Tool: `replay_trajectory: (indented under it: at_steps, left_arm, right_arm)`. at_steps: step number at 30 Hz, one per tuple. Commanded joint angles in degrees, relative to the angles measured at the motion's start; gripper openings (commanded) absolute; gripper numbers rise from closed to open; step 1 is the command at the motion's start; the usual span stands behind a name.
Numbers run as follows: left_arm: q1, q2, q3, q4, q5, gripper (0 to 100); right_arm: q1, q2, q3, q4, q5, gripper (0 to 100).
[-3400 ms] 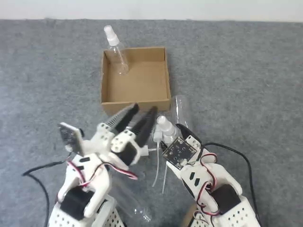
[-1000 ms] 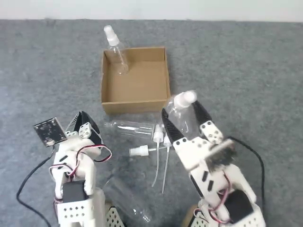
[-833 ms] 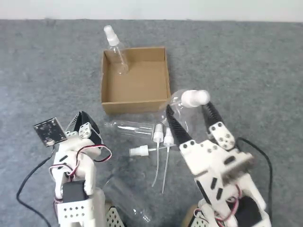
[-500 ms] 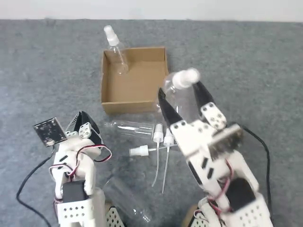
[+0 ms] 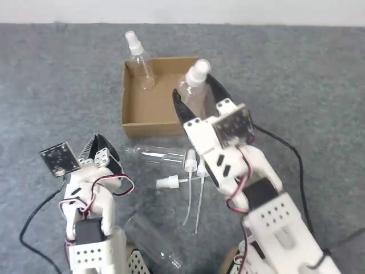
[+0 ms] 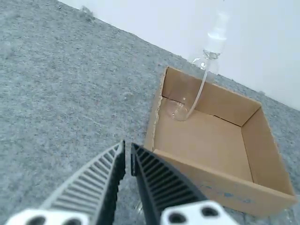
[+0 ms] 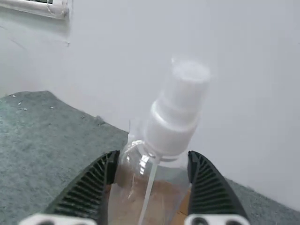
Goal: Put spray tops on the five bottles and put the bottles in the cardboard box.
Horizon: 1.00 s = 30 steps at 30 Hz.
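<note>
My right gripper [image 5: 195, 97] is shut on a clear bottle [image 5: 192, 96] with a white spray top [image 5: 198, 71], held over the near right corner of the cardboard box [image 5: 132, 121]. That bottle [image 7: 154, 180] stands upright between the black fingers [image 7: 91, 185]. One capped bottle [image 5: 140, 60] leans in the box's far left corner. A bare bottle [image 5: 157, 154] lies on the carpet in front of the box, with loose spray tops [image 5: 194, 165] beside it. My left gripper [image 6: 127, 157] is shut and empty, low at the near left, pointing toward the box [image 6: 262, 154].
Another clear bottle [image 5: 151, 240] lies between the two arm bases near the front edge. Grey carpet [image 5: 285, 74] covers the table, with free room to the right and left of the box. A white wall runs along the back.
My right arm has lifted the capped bottle from the carpet and swung it left and forward to above the box. The left arm drew back earlier and now stays still.
</note>
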Motion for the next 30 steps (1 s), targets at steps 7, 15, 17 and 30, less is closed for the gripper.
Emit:
replay_trajectory:
  at_steps: [7,15,17,30]
  left_arm:
    - [-2.55,-0.09,-0.48,-3.08,-0.62,1]
    - [-3.78,-0.09,-0.48,-3.87,-0.62,1]
    - [-3.78,-0.09,-0.48,-3.87,-0.62,1]
    - [-3.78,-0.09,-0.48,-4.13,-0.62,1]
  right_arm:
    - [-4.18,15.6,-14.33,-1.71,-0.53,7.8]
    - [-4.09,31.08,-24.18,-6.99,-0.62,7.8]
    - [-4.09,35.12,-25.76,-10.15,-0.62,7.8]
    - [-4.18,58.95,-43.16,-13.49,-0.62,7.8]
